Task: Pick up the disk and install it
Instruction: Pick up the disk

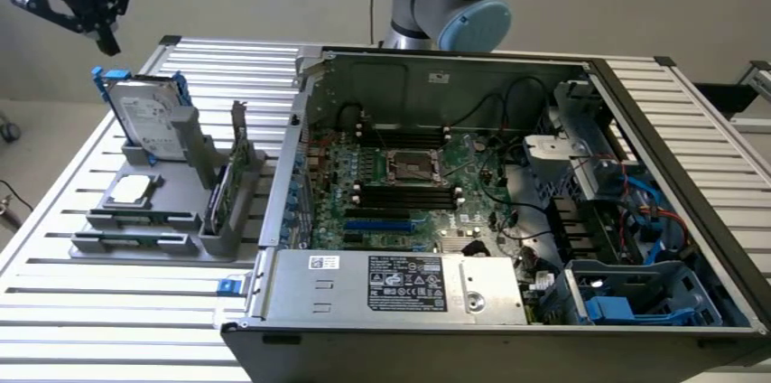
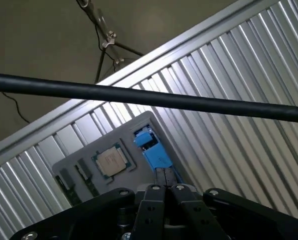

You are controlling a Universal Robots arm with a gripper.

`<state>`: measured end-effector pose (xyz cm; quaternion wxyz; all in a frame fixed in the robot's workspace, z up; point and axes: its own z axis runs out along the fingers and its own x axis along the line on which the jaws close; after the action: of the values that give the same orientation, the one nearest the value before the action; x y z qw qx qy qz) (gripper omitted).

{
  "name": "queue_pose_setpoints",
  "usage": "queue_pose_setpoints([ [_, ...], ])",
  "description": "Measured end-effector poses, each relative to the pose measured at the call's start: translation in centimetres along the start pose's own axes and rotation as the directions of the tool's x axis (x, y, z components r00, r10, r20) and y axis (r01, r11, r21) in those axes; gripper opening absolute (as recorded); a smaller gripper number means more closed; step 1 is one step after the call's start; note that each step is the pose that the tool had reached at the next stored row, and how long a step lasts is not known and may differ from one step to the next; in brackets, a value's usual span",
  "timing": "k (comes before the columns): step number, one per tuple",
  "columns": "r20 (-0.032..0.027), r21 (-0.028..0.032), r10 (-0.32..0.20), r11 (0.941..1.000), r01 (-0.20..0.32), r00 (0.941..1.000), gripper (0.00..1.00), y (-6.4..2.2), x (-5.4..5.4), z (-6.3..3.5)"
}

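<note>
The disk (image 1: 147, 116), a silver hard drive with a white label in a blue bracket, stands on edge in the grey holder (image 1: 181, 162) at the exterior view's left. From the wrist view I look down on its blue bracket (image 2: 151, 147). My gripper (image 1: 108, 42) hangs above the disk, clear of it and a little toward the exterior view's left. Its fingers (image 2: 156, 197) are shut against each other with nothing between them.
A square processor chip (image 1: 130, 189) lies in the holder beside the disk. The open computer case (image 1: 482, 202) takes up the middle, with its grey power-supply box (image 1: 398, 284) in front and a blue drive bay (image 1: 627, 302) at the front right. A black cable (image 2: 149, 97) crosses the wrist view.
</note>
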<state>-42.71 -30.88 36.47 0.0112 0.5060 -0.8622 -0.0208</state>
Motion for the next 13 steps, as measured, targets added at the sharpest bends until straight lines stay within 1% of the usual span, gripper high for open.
queue_pose_setpoints([
  [3,-0.0025,-0.0001,-0.054,0.9986,0.054,0.9985,0.11,-0.01,0.00,0.15],
  [6,-0.0049,-0.0004,-0.108,0.9942,0.108,0.9942,0.11,-0.01,0.00,0.31],
  [9,-0.0075,-0.0009,-0.161,0.9869,0.161,0.9868,0.11,-0.02,0.00,0.47],
  [13,-0.0108,-0.0016,-0.233,0.9725,0.233,0.9724,0.11,-0.03,0.00,0.70],
])
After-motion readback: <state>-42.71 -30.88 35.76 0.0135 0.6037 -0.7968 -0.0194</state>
